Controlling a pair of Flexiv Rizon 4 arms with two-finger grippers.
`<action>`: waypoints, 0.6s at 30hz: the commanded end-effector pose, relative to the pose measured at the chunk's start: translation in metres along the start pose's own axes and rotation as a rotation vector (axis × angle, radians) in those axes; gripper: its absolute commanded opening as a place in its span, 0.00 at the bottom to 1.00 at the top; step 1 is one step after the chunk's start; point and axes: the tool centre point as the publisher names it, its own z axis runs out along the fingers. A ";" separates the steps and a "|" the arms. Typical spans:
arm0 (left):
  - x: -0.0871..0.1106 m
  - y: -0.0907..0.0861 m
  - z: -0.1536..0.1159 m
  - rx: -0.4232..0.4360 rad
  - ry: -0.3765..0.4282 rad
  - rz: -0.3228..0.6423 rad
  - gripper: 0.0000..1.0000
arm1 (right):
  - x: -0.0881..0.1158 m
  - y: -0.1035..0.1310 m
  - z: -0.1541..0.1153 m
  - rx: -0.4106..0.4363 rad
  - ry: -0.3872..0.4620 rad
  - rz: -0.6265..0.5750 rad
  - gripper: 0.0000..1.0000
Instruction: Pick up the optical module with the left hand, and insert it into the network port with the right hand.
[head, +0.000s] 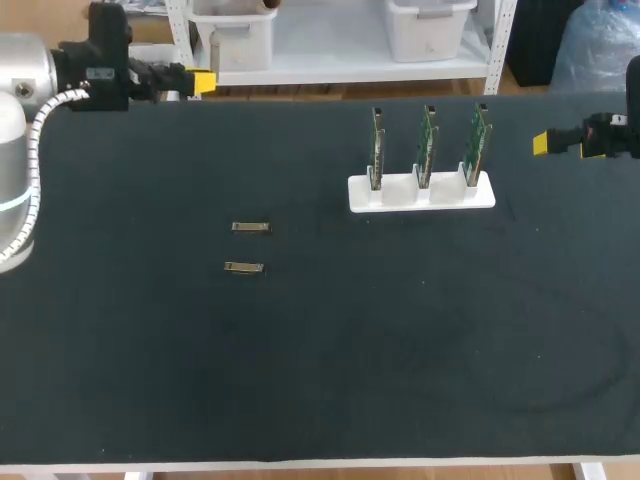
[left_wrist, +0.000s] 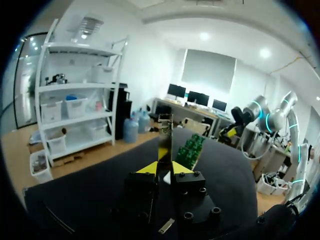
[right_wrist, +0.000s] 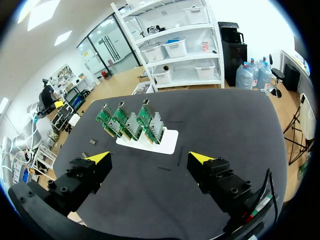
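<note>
My left gripper (left_wrist: 164, 167) is shut on a slim metal optical module (left_wrist: 165, 134), which stands up from between its yellow tips. In the head view this gripper (head: 203, 80) hangs over the table's far left edge, and the held module is discernible there. Two more optical modules (head: 250, 227) (head: 243, 267) lie flat on the mat left of centre. Three green network boards (head: 427, 145) stand upright in a white holder (head: 420, 192) at the back right. My right gripper (head: 541, 143) sits right of the holder, open and empty (right_wrist: 150, 159), with the boards (right_wrist: 131, 122) ahead of it.
The black mat (head: 330, 350) covers the whole table. The holder (right_wrist: 169, 142) with its boards is the only tall thing standing on it. Two loose modules show small to the left of the boards in the right wrist view.
</note>
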 end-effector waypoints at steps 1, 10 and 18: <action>0.002 -0.002 -0.002 -0.004 -0.024 0.001 0.00 | 0.000 0.001 0.000 0.004 -0.001 0.001 1.00; 0.001 -0.008 -0.006 0.101 -0.048 0.056 0.00 | 0.000 0.001 0.000 0.004 -0.001 0.001 1.00; -0.009 -0.022 0.000 0.214 -0.074 0.136 0.00 | 0.000 0.001 0.000 0.004 -0.001 0.001 1.00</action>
